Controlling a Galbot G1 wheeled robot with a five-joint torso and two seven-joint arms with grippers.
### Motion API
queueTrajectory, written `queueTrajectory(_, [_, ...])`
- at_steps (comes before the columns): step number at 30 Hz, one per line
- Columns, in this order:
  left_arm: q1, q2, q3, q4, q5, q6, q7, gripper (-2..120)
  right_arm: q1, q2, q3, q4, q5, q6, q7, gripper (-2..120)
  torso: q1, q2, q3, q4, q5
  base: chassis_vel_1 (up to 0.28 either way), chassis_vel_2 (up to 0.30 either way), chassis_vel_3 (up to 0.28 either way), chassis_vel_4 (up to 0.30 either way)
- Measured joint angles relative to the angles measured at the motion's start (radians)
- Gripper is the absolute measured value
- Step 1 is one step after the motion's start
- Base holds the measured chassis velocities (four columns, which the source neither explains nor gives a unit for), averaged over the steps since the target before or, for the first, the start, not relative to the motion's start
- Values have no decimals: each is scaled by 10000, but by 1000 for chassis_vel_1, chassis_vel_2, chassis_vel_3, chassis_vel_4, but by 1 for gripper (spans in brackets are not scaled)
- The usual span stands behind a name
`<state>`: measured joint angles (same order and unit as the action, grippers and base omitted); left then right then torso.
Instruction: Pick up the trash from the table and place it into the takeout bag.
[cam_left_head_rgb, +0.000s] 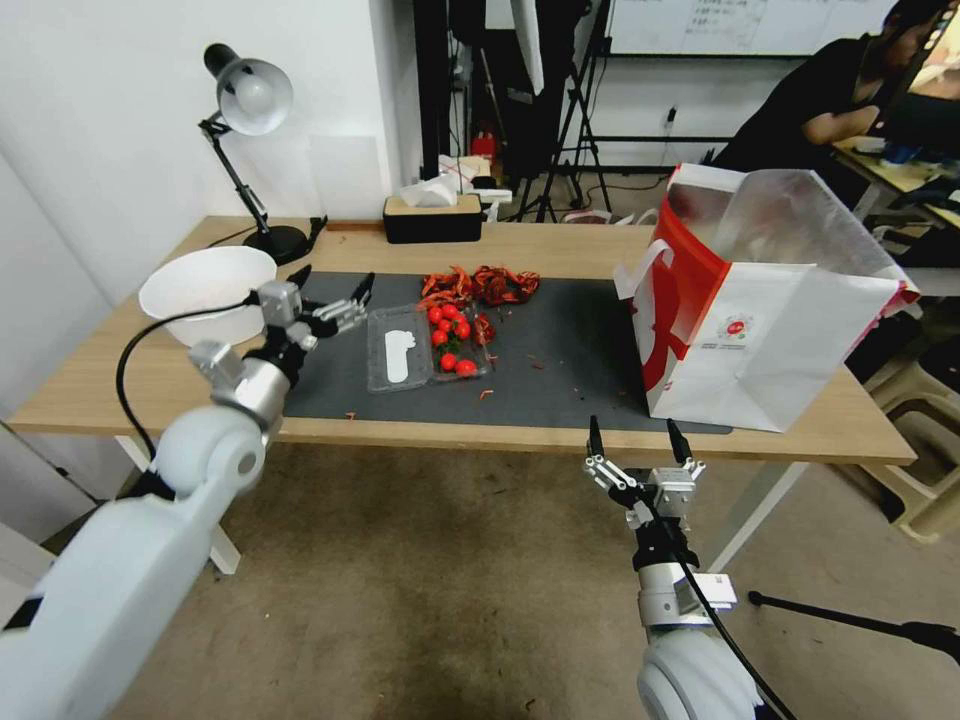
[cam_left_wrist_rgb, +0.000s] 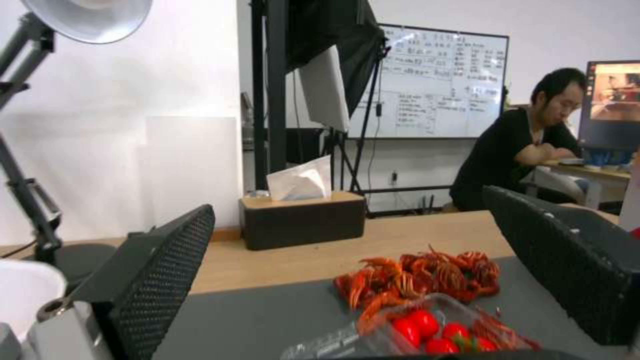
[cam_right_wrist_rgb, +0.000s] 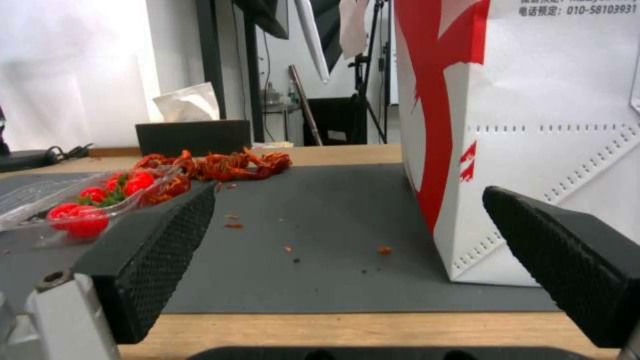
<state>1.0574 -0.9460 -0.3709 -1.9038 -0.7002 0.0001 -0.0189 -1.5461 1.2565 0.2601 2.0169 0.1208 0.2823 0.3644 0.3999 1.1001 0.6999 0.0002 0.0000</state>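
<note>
From my remote station I see the long light-wood table (cam_left_head_rgb: 560, 255) carrying a dark grey mat (cam_left_head_rgb: 560, 370), with the white-and-red takeout bag (cam_left_head_rgb: 770, 340) standing open on the mat's right end, its foil lining showing. At the mat's middle lies the trash: a heap of red crayfish shells (cam_left_head_rgb: 480, 284) and, touching its near side, an open clear plastic clamshell (cam_left_head_rgb: 425, 345) holding small red tomatoes (cam_left_head_rgb: 450, 335). A white bowl (cam_left_head_rgb: 208, 290) sits at the table's left, beside a desk lamp (cam_left_head_rgb: 250, 150); a tissue box (cam_left_head_rgb: 433, 215) stands at the far edge. My left gripper (cam_left_head_rgb: 330, 290) hovers just left of the clamshell, jaws spread and empty. My right gripper (cam_left_head_rgb: 635, 440) hangs at the table's near edge, jaws apart, holding nothing.
</note>
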Motion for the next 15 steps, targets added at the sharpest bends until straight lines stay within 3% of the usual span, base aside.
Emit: queueTrajectory(15, [2546, -800, -1250, -585, 1340, -985, -86, 100, -227, 23, 132, 62, -105, 89, 106, 100, 1, 0, 0, -1, -2, 0, 0, 0, 0])
